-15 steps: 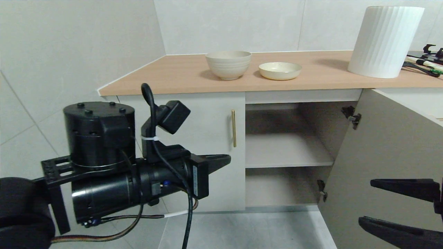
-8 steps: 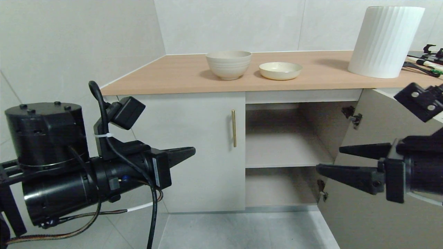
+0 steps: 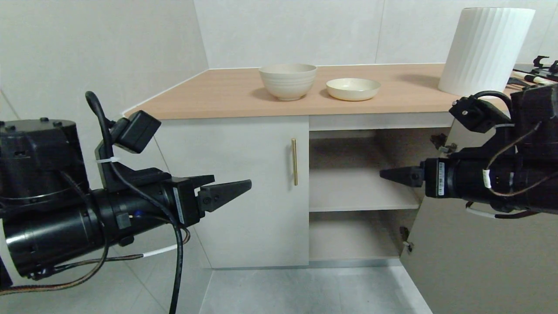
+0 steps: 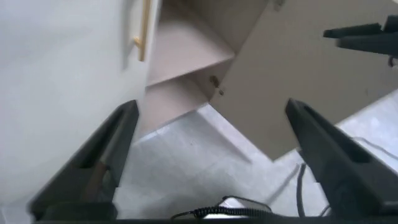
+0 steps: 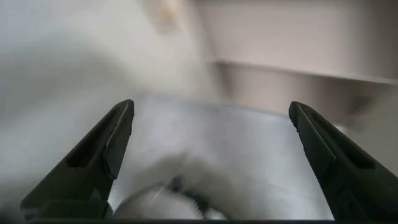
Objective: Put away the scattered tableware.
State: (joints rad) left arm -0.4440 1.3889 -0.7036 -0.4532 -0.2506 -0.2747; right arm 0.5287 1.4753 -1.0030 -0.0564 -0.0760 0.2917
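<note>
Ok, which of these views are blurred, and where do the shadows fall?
Head view: crisp, with soft shadows left of the bowl and plate on the countertop. Left wrist view: cabinet handle and shelf soft. Right wrist view: background smeared beyond reading; gripper fingers clearer.

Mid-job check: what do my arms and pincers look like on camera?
Both arms are black with thick cylindrical wrist housings. The left pincer and right pincer have tapered, wedge-shaped black fingers. A boxy black camera rides a bracket above each wrist, its black cable tied with a white zip tie. Thin white and brown wires loop under the left wrist; each collar carries a white label.
</note>
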